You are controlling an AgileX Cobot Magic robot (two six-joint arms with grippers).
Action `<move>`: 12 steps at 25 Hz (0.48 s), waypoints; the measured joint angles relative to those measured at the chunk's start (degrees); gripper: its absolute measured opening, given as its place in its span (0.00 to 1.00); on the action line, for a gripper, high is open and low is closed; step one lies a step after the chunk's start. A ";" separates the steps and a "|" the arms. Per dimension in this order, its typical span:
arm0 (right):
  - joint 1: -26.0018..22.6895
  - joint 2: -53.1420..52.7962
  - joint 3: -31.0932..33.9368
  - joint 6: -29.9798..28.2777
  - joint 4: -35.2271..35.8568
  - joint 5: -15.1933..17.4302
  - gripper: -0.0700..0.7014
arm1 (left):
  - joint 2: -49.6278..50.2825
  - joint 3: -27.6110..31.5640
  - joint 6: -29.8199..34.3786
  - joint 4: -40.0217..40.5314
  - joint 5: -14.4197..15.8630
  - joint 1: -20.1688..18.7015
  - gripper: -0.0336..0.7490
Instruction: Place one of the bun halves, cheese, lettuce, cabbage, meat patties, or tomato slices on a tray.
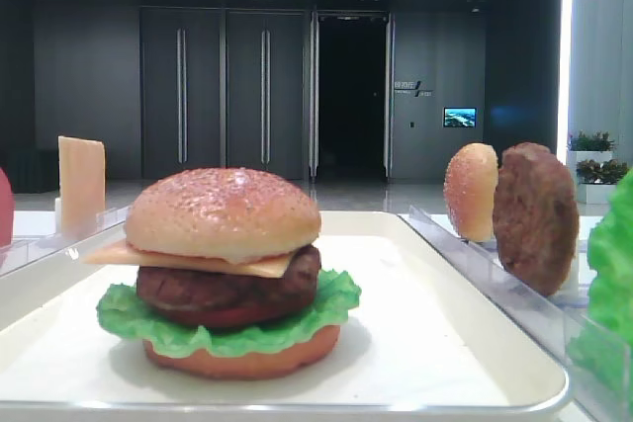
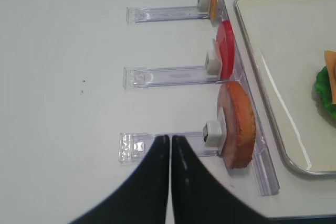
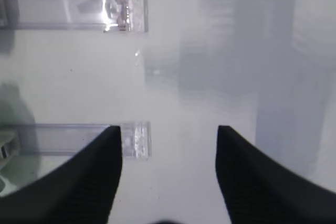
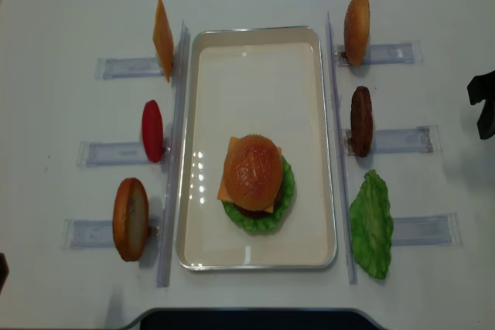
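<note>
White and matte, the tabletop [image 4: 69, 5] carries a wide white rectangular tray with rounded corners and a low raised rim [image 4: 255, 44] at its middle, and every place below is told from that tray. On the tray, toward its near end, stands an assembled burger: the domed golden-brown bun top speckled with pale sesame seeds [image 4: 252, 170] sits uppermost, over a thin square orange-yellow cheese slice [image 1: 129, 255], a thick dark brown meat patty [image 1: 227, 289], a ruffled bright green lettuce leaf [image 4: 285, 191] and a flat orange-brown bun bottom [image 1: 242, 361]. Left of the tray, narrow clear plastic racks [image 4: 124, 67] hold an upright orange cheese slice [image 4: 162, 39] at the far end, a red tomato slice [image 4: 152, 130] at the middle and a round orange-brown bun half [image 4: 130, 219] at the near end. Right of the tray stand a smaller pale bun half [image 4: 356, 29], a second dark brown patty [image 4: 361, 120] and a large green lettuce leaf [image 4: 372, 224]. The left pincer [image 2: 170, 138] is closed on nothing, its black fingers pressed together just left of the near bun half's rack. The right pincer [image 3: 169, 132] hangs with its fingers spread wide apart over bare tabletop well right of the tray, holding nothing; it also shows as a dark shape [image 4: 483, 102] at the right edge of the overhead view.
</note>
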 joint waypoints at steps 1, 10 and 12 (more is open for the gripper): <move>0.00 -1.10 1.01 0.00 0.00 0.00 0.62 | 0.00 0.00 0.00 0.00 0.00 0.00 0.04; 0.00 -15.36 10.73 0.00 1.79 -3.80 0.62 | 0.00 0.00 0.00 0.00 0.00 0.00 0.04; 0.00 -18.64 11.86 0.00 2.36 -4.09 0.62 | 0.00 0.00 0.00 0.00 0.00 0.00 0.04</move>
